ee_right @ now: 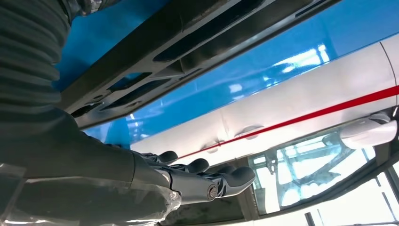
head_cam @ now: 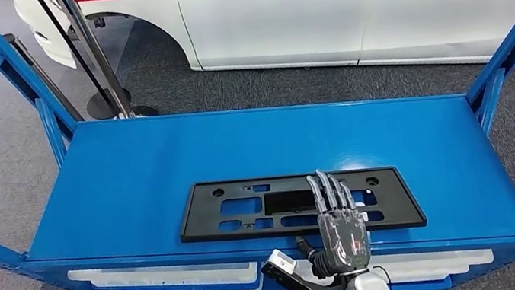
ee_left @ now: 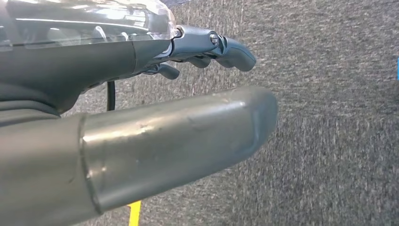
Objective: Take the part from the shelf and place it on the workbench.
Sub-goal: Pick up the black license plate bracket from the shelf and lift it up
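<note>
Part (head_cam: 298, 204): flat black plastic plate w/ cutouts, lies on blue shelf deck (head_cam: 164, 159) near front edge, long axis running left-right. Right hand (head_cam: 340, 229) is directly over its right-centre, fingers straight and apart, holding nothing. Left hand (ee_left: 207, 47) hangs above grey carpet (ee_left: 329, 117), fingers extended, holding nothing; right is nearer.

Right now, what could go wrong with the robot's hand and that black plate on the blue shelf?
The right hand lies flat over the black plate with fingers straight, so it may slide the plate instead of gripping it. The plate sits near the front edge of the blue shelf, so a nudge might tip it off.
</note>
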Robot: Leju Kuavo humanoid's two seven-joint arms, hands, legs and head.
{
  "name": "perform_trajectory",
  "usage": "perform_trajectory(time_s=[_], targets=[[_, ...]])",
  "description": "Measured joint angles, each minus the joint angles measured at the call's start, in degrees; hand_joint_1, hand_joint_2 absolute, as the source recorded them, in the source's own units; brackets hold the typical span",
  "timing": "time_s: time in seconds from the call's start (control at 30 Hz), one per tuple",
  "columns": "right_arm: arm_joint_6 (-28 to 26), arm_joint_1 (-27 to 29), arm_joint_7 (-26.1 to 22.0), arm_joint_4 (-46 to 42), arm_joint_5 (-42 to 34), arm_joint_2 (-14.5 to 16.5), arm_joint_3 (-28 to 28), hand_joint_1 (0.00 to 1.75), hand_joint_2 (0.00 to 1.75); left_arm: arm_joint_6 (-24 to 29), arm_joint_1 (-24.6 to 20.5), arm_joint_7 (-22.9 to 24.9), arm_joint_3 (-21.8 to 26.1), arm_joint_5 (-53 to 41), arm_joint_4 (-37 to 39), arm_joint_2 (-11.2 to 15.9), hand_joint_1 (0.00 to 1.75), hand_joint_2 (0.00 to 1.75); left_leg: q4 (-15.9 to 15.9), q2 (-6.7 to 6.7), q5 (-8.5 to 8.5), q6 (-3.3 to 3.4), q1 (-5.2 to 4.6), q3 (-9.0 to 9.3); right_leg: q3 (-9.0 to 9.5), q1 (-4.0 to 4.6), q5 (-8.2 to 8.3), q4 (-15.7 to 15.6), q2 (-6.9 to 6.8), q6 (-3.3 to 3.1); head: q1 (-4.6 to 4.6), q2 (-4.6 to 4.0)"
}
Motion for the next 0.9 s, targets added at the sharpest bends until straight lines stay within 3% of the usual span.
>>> perform_trajectory(time_s=[0.07, 0.1, 0.13, 0.23, 0.3, 0.43, 0.53, 0.57, 0.6, 0.63, 0.67, 0.7, 0.77, 0.8, 0.9], targets=[[0.01, 0.02, -0.01, 0.28, 0.00, 0.00, -0.11, 0.00, 1.75, 0.00, 0.03, 0.01, -0.16, 0.00, 0.01, 0.01, 0.00, 0.00, 0.08, 0.06, -0.03, 0.07, -0.07, -0.08, -3.27, -0.13, -2.55, 6.78, -0.01, 0.27, -0.01, 0.00], [0.01, 0.04, -0.01, 0.40, 0.00, 0.00, -0.15, 0.00, 1.75, 0.00, 0.04, 0.01, -0.23, 0.00, 0.01, 0.02, 0.00, 0.00, 0.14, 0.06, -0.07, 0.07, -0.10, -0.07, -3.83, -0.20, -2.28, 7.80, -0.01, 0.34, -0.01, 0.00], [0.02, 0.04, -0.01, 0.49, 0.00, 0.00, -0.18, 0.00, 1.75, 0.00, 0.04, 0.01, -0.29, 0.00, 0.02, 0.02, 0.00, 0.00, 0.22, 0.03, -0.13, 0.04, -0.11, -0.02, -3.24, -0.26, -0.88, 6.52, -0.02, 0.33, -0.01, 0.00], [0.02, -0.08, -0.01, 0.56, 0.00, 0.01, -0.32, 0.00, 1.75, -0.01, 0.01, 0.01, -0.44, 0.00, 0.14, 0.01, 0.00, 0.00, 0.73, -0.14, -0.59, -0.39, -0.23, 0.11, 2.12, -0.25, 4.44, -4.60, -0.04, -0.19, -0.01, 0.00], [0.02, -0.13, -0.02, 0.57, 0.00, 0.02, -0.43, 0.00, 1.75, -0.01, 0.01, 0.01, -0.49, 0.00, 0.26, 0.01, 0.00, 0.00, 1.01, -0.16, -0.78, -0.96, -0.39, -0.08, 3.42, -0.01, 4.98, -7.72, 0.05, -0.62, -0.03, 0.00], [0.02, -0.20, -0.03, 0.56, 0.07, 0.17, -0.52, 0.00, 1.75, 0.03, -0.05, 0.00, -0.55, -0.01, 0.38, 0.06, 0.00, 0.00, 2.10, -0.14, -1.79, -2.24, -0.19, -0.53, 3.48, -0.11, 5.35, -8.36, 0.10, -1.82, -0.03, 0.00], [0.35, -0.40, -0.18, 0.58, 0.55, 0.45, -0.57, 0.00, 1.75, 0.04, -0.04, -0.01, -0.67, -0.10, 0.46, 0.15, 0.00, 0.00, 11.48, -0.13, -6.87, -2.97, -0.01, -4.84, 3.50, -0.25, 5.49, -8.58, -0.10, -2.44, -0.04, 0.00], [0.64, -0.52, -0.22, 0.62, 0.75, 0.56, -0.61, 0.00, 1.75, 0.04, 0.00, -0.01, -0.70, -0.15, 0.47, 0.21, 0.00, 0.00, 15.02, -0.13, -8.15, -3.14, 0.02, -6.55, 3.42, -0.21, 5.47, -8.50, -0.12, -2.49, -0.03, 0.00], [0.98, -0.69, -0.27, 0.68, 0.94, 0.71, -0.66, 0.00, 1.75, 0.04, 0.05, -0.01, -0.73, -0.20, 0.48, 0.28, 0.00, 0.00, 16.92, -0.13, -8.37, -3.21, 0.02, -7.51, 3.38, -0.18, 5.45, -8.43, -0.11, -2.51, -0.04, 0.00], [1.33, -0.94, -0.37, 0.75, 1.10, 0.90, -0.74, 0.00, 1.75, 0.04, 0.08, -0.02, -0.75, -0.26, 0.49, 0.34, 0.00, 0.00, 16.68, -0.13, -7.48, -3.20, 0.02, -7.46, 3.39, -0.17, 5.42, -8.37, -0.08, -2.52, -0.04, 0.00], [1.67, -1.22, -0.50, 0.82, 1.24, 1.15, -0.84, 0.00, 1.75, 0.03, 0.07, -0.03, -0.78, -0.36, 0.51, 0.38, 0.00, 0.00, 14.14, -0.13, -5.62, -3.10, 0.02, -6.31, 3.47, -0.16, 5.40, -8.33, -0.04, -2.50, -0.04, 0.00], [1.95, -1.55, -0.64, 0.86, 1.34, 1.41, -0.95, 0.00, 1.75, 0.02, 0.03, -0.05, -0.80, -0.45, 0.52, 0.42, 0.00, 0.00, 10.11, -0.13, -3.40, -2.89, 0.01, -4.43, 3.57, -0.16, 5.35, -8.29, 0.00, -2.44, -0.04, 0.00], [2.42, -2.24, -0.84, 0.89, 1.56, 1.93, -1.13, 0.00, 1.75, -0.03, -0.10, -0.11, -0.87, -0.62, 0.56, 0.45, 0.00, 0.00, 3.09, -0.17, -0.85, -2.36, -0.23, -1.18, 3.55, 0.02, 5.28, -8.18, 0.07, -2.08, -0.03, 0.00], [2.69, -2.55, -0.87, 0.89, 1.78, 2.11, -1.17, 0.00, 1.75, -0.04, -0.15, -0.14, -0.92, -0.67, 0.60, 0.46, 0.00, 0.00, 1.47, -0.21, -0.57, -2.10, -0.38, -0.49, 3.46, 0.09, 5.31, -8.13, 0.08, -1.81, -0.02, 0.00], [3.97, -3.22, -0.76, 0.91, 3.16, 2.39, -1.26, 0.00, 1.75, -0.07, -0.14, -0.27, -1.20, -0.78, 0.85, 0.51, 0.00, 0.00, 0.74, -0.26, -0.33, -1.21, -0.39, -0.41, 3.30, 0.08, 5.39, -8.12, 0.12, -0.85, -0.02, 0.00]])
